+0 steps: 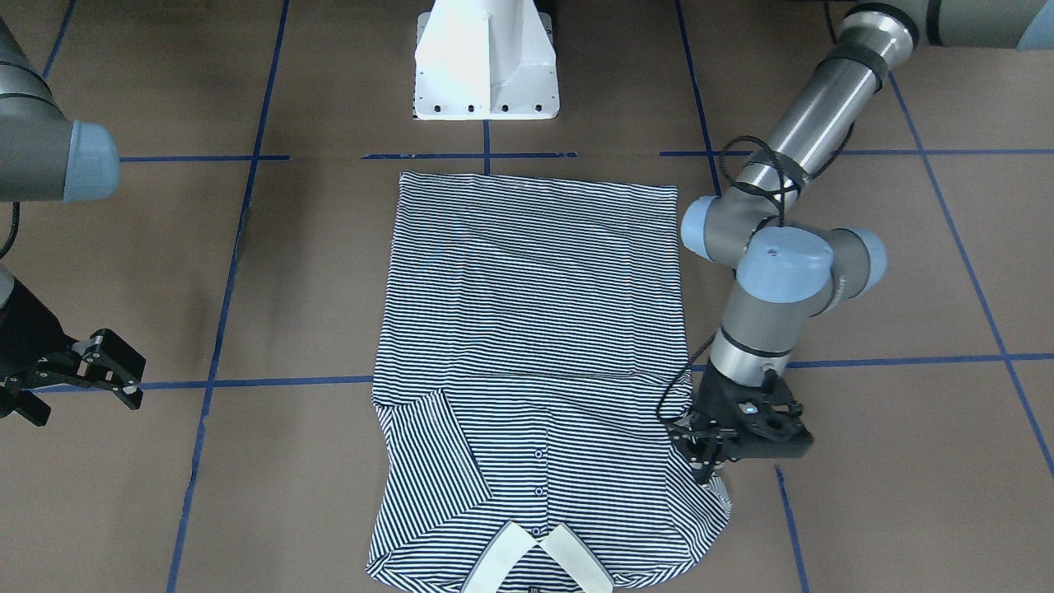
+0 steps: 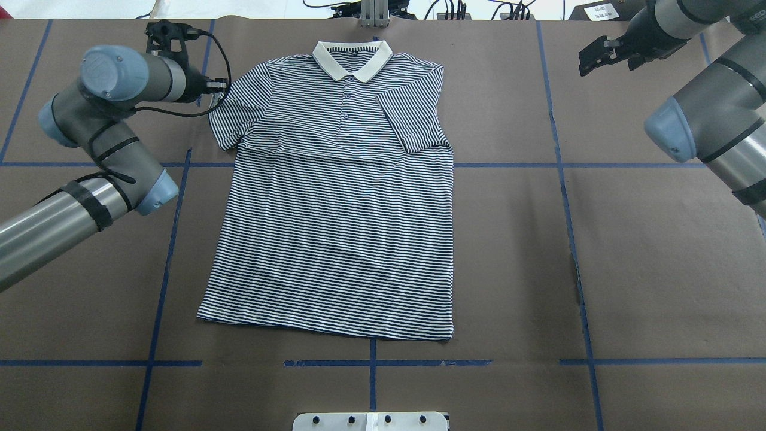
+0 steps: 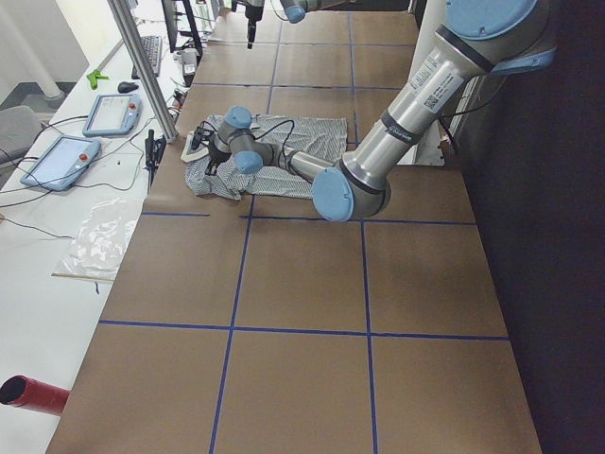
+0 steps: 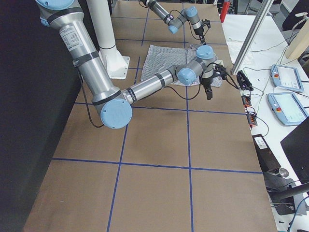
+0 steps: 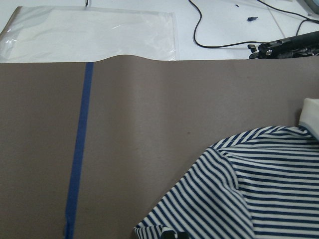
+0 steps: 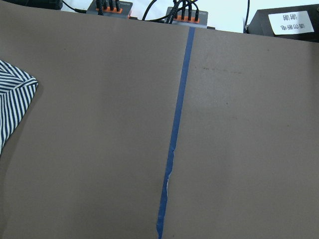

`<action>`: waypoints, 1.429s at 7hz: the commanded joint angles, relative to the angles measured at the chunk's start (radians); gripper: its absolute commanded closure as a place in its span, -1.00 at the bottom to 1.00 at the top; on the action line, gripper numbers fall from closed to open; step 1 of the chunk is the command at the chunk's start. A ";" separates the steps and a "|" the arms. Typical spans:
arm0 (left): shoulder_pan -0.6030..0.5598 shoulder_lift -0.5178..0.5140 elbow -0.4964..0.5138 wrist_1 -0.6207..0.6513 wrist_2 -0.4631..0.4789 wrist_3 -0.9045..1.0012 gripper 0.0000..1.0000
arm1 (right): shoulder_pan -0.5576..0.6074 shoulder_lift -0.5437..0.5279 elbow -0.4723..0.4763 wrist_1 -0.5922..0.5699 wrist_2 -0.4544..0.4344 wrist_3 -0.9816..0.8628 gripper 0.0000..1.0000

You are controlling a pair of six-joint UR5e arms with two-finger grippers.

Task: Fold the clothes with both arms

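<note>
Polo shirt (image 2: 335, 227) lies flat mid-counter (image 2: 628, 251), collar (image 2: 352, 57) on the far side from the robot, left gripper (image 1: 706, 468) jaws seemingly closed on its sleeve (image 2: 230, 114), right gripper (image 1: 82, 399) open, well aside, and such a thin pinch could slip mid-fold.

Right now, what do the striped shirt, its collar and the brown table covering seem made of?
Striped shirt: soft matte knit, probably cotton; it lies limp with wrinkles. Collar: thicker cream knit, lying flat and crisp. Brown covering: likely matte paper; its edge buckles in the left wrist view.

Grey arms (image 1: 818, 105), light-blue joint caps (image 1: 781, 262)
</note>
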 commanded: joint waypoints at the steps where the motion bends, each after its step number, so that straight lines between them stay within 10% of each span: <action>1: 0.068 -0.093 0.057 0.056 0.061 -0.096 1.00 | -0.001 0.001 -0.003 0.000 0.000 0.001 -1.00; 3: 0.072 -0.095 0.062 0.058 0.072 -0.120 0.63 | -0.004 0.006 -0.004 -0.002 -0.003 0.003 -1.00; 4: 0.072 -0.089 0.053 0.056 0.071 0.004 -0.98 | -0.004 0.009 -0.003 0.000 -0.003 0.003 -1.00; 8: 0.067 0.071 -0.231 0.073 -0.067 0.093 -1.00 | -0.155 0.012 0.185 -0.012 -0.050 0.413 -1.00; 10: 0.068 0.234 -0.487 0.068 -0.145 0.093 -1.00 | -0.384 0.009 0.344 -0.103 -0.241 0.744 -1.00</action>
